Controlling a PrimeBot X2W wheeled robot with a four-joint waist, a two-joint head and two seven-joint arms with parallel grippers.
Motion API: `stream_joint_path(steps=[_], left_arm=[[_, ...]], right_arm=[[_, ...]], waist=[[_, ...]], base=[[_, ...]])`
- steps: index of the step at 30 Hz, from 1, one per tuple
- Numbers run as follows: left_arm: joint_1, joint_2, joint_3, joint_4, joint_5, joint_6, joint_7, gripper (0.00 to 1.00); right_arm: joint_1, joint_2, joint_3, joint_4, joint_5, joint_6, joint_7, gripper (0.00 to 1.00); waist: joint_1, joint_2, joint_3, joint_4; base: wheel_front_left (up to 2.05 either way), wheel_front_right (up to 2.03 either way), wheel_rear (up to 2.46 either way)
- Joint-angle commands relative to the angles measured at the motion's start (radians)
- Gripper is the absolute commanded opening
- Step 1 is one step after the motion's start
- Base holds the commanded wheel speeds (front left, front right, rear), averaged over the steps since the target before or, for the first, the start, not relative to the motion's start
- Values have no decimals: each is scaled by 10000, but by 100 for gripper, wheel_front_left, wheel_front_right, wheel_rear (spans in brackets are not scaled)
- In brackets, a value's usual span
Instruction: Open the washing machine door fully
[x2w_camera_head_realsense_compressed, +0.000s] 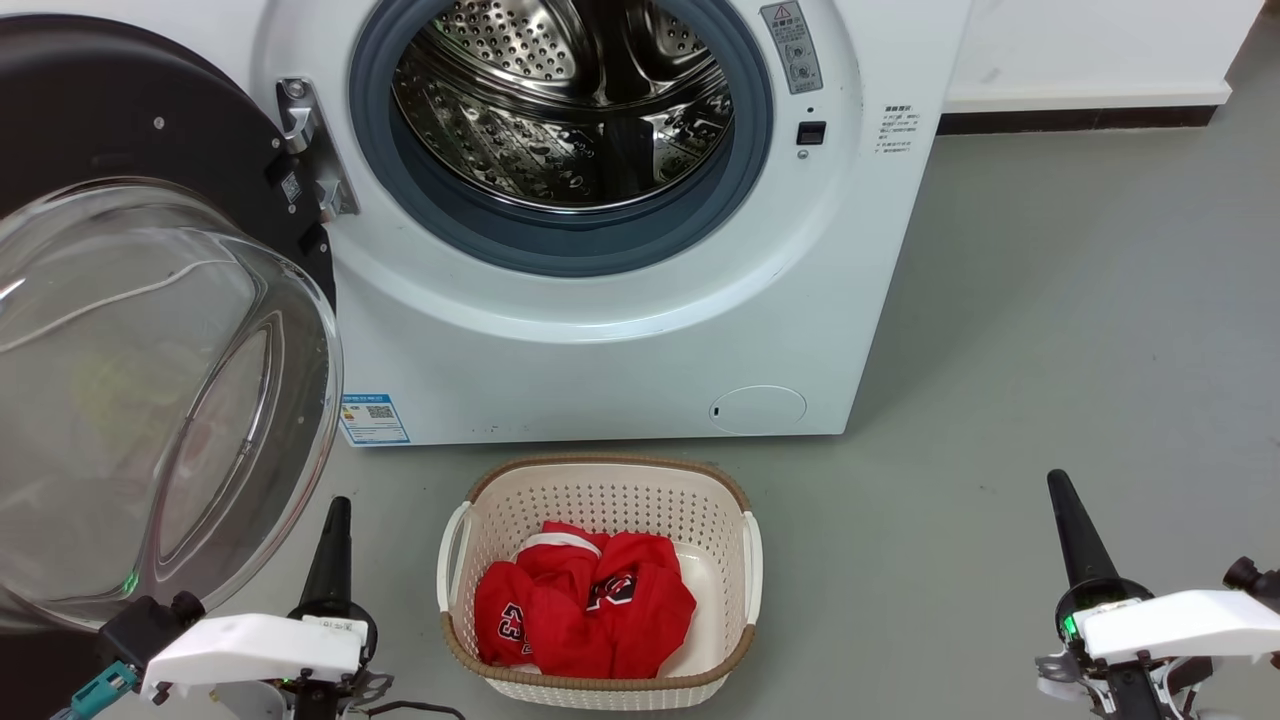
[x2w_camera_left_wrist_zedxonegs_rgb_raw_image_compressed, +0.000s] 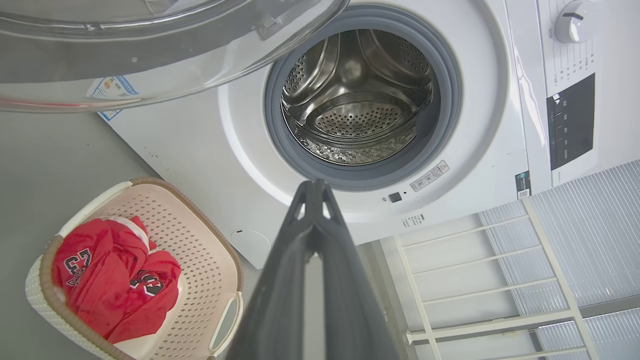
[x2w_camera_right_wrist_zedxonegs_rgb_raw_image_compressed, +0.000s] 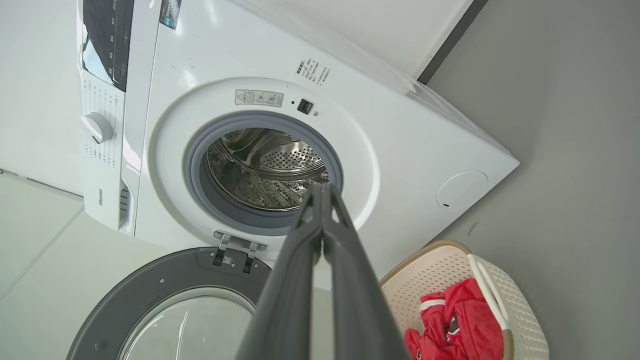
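Observation:
The washing machine door (x2w_camera_head_realsense_compressed: 150, 330) stands swung wide to the left on its hinge (x2w_camera_head_realsense_compressed: 310, 150), its clear glass bowl bulging toward me; its dark inner ring shows in the right wrist view (x2w_camera_right_wrist_zedxonegs_rgb_raw_image_compressed: 150, 285) and its bowl edge in the left wrist view (x2w_camera_left_wrist_zedxonegs_rgb_raw_image_compressed: 150, 60). The steel drum opening (x2w_camera_head_realsense_compressed: 560, 120) with its grey rubber ring is uncovered. My left gripper (x2w_camera_head_realsense_compressed: 338, 505) is shut and empty, low at the left just right of the glass bowl, not touching it. My right gripper (x2w_camera_head_realsense_compressed: 1056, 482) is shut and empty at the lower right, far from the machine.
A cream laundry basket (x2w_camera_head_realsense_compressed: 600, 480) holding red clothes (x2w_camera_head_realsense_compressed: 585, 605) sits on the grey floor in front of the machine, between my two arms. The white machine body (x2w_camera_head_realsense_compressed: 620, 360) fills the middle. A white rack (x2w_camera_left_wrist_zedxonegs_rgb_raw_image_compressed: 475, 280) shows in the left wrist view.

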Motion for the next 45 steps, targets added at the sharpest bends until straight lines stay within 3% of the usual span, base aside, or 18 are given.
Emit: stream_joint_path(steps=[1,45], left_arm=[[-270,29,28,-25,-313,-69,84,0],[-608,35,165,482,-4165,-229,1041,0]], right_arm=[[-241,-65,-37,-33,331,1,62,0],[-609,5,-384,438,4063,1,959,0]], waist=[[-1,-1,-3,4],[-1,-1,-84,99]], base=[[0,0,0],[0,0,0]])
